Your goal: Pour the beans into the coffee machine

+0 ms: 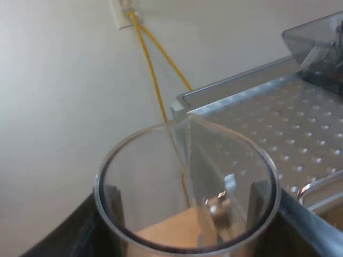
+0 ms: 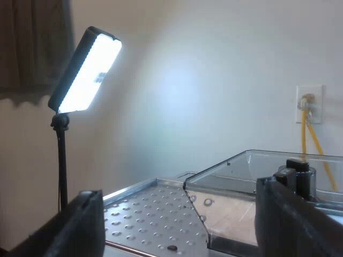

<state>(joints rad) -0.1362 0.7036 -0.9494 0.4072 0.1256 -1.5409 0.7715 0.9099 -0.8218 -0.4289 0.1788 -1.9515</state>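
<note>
The left gripper [image 1: 185, 203] holds a clear measuring glass [image 1: 161, 176], its black jaws clamped against opposite sides of the wall just under the rim. The glass's pouring lip faces the near corner of the espresso machine [image 1: 278, 118], whose flat metal top is studded with rows of small dimples. Whether beans lie in the glass cannot be made out; only a tan patch and a glint show through its bottom. The glass hangs just beside the edge of the machine's top, well apart from the smoky, clear bean hopper [image 1: 316, 43] that stands farther along that top.

On the other side, the right gripper [image 2: 187, 219] hovers near the hopper with its jaws spread wide and nothing between them. From there the hopper's near wall and open rim are seen, with a dark round fitting inside it.

Behind the machine, two yellow cables [image 1: 155, 75] run down from a wall socket [image 1: 123, 10] on a plain pale wall. A lit light panel [image 2: 86, 69] tilts on a thin black stand [image 2: 61, 160] near the machine, beside a dark curtain [image 2: 32, 43].
</note>
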